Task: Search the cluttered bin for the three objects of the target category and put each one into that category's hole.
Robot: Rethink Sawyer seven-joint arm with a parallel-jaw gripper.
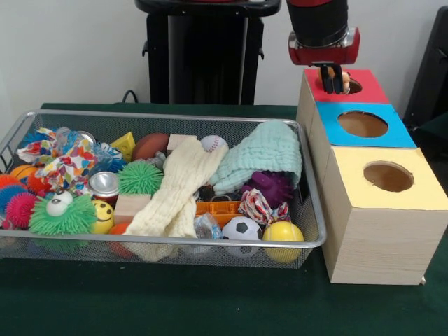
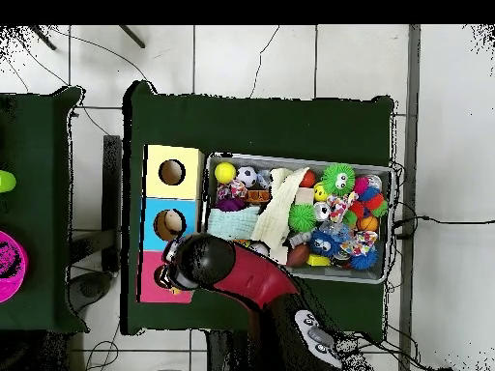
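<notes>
My gripper (image 1: 334, 82) hangs just above the red-faced wooden box (image 1: 369, 91), in front of its round hole (image 1: 354, 86). It is shut on a small tan-orange soft toy (image 1: 330, 72) that shows between the black fingers. The silver wire-mesh basket (image 1: 161, 115) lies to the left, full of clutter. No yellow duckling or other toy animal shows among the clutter. In the overhead view the arm (image 2: 227, 266) covers part of the red-faced box (image 2: 152, 288) and hides the gripper; the basket (image 2: 300, 158) lies beside the boxes.
A blue-faced box (image 1: 402, 133) and a yellow-faced box (image 1: 388, 203) stand in a row with the red one. The basket holds a cream cloth (image 1: 178, 189), a mint cloth (image 1: 262, 157), a green spiky ball (image 1: 140, 178), a soccer ball (image 1: 241, 227) and a yellow ball (image 1: 283, 232).
</notes>
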